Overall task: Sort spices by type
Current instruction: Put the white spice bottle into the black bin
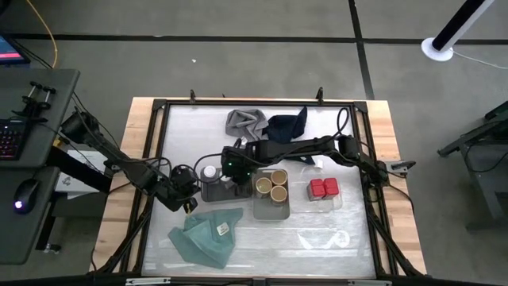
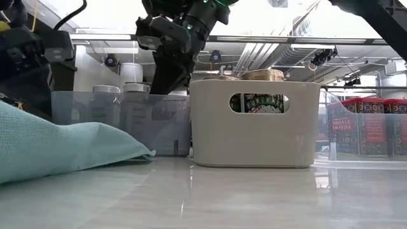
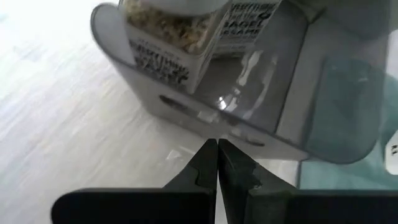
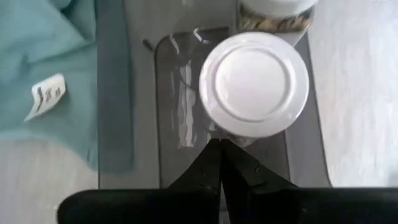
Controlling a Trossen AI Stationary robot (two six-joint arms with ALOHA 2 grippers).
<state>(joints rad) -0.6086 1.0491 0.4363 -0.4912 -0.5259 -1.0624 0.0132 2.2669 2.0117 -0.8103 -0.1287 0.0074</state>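
Sorting looks nearly done: the right hand [image 1: 231,170], fingers pressed together, hangs over the grey tray [image 1: 214,192] holding the white-capped jars [image 4: 254,84].

Both white-capped jars, with seed mix and black lettering, stand in that tray; three tan-topped jars [image 1: 271,184] fill the pale bin beside it, and two red jars [image 1: 323,187] sit in the clear tray. The left hand [image 1: 184,191], fingers also pressed together, waits just beside the grey tray. Judging by this, both arms need only back away over the counter [image 1: 262,238].

Closed left pincer [image 3: 217,163] before jarred grey tray [image 3: 261,127]
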